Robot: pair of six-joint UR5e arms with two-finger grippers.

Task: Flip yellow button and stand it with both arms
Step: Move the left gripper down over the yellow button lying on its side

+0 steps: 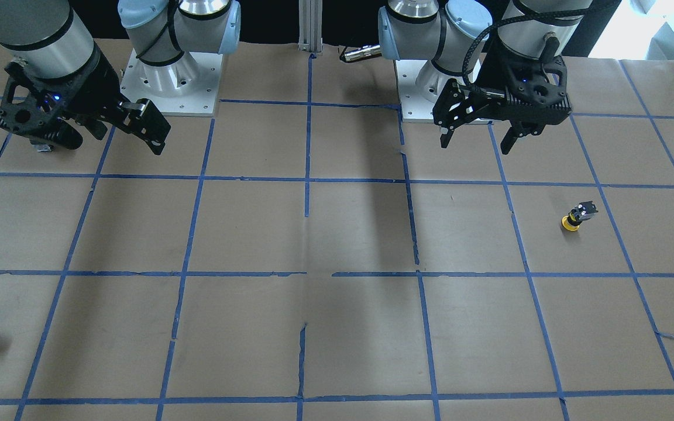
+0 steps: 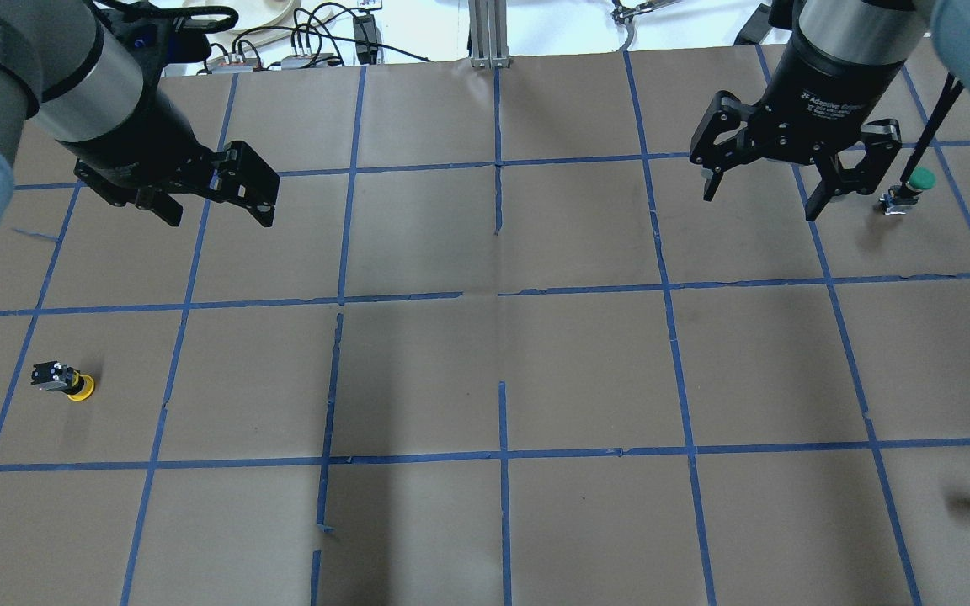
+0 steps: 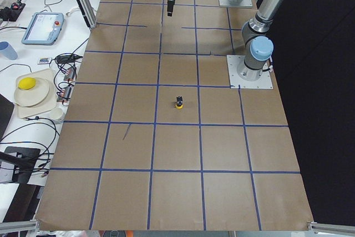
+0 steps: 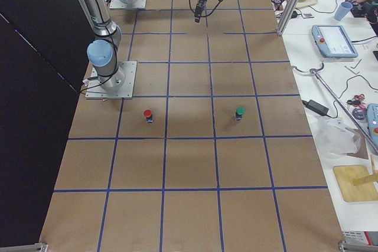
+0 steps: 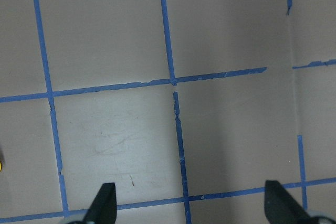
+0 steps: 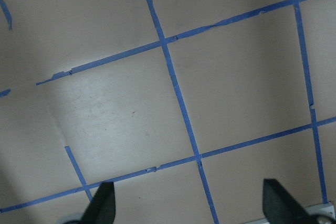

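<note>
The yellow button (image 1: 577, 216) rests on its yellow cap with the black-and-grey body on top, alone in a taped square on my left side; it also shows in the overhead view (image 2: 64, 380) and the left exterior view (image 3: 179, 102). My left gripper (image 1: 476, 145) is open and empty, raised above the table, well away from the button toward the table's middle; it also shows from overhead (image 2: 217, 217) and in its wrist view (image 5: 190, 205). My right gripper (image 1: 112, 140) is open and empty, raised over the far right side (image 2: 760, 202), (image 6: 190, 203).
A green-capped button (image 2: 910, 189) stands well away from my right gripper; it also shows in the right exterior view (image 4: 240, 112). A red-capped button (image 4: 147, 114) stands near the right arm's base. The brown table (image 2: 485, 370) has a blue tape grid.
</note>
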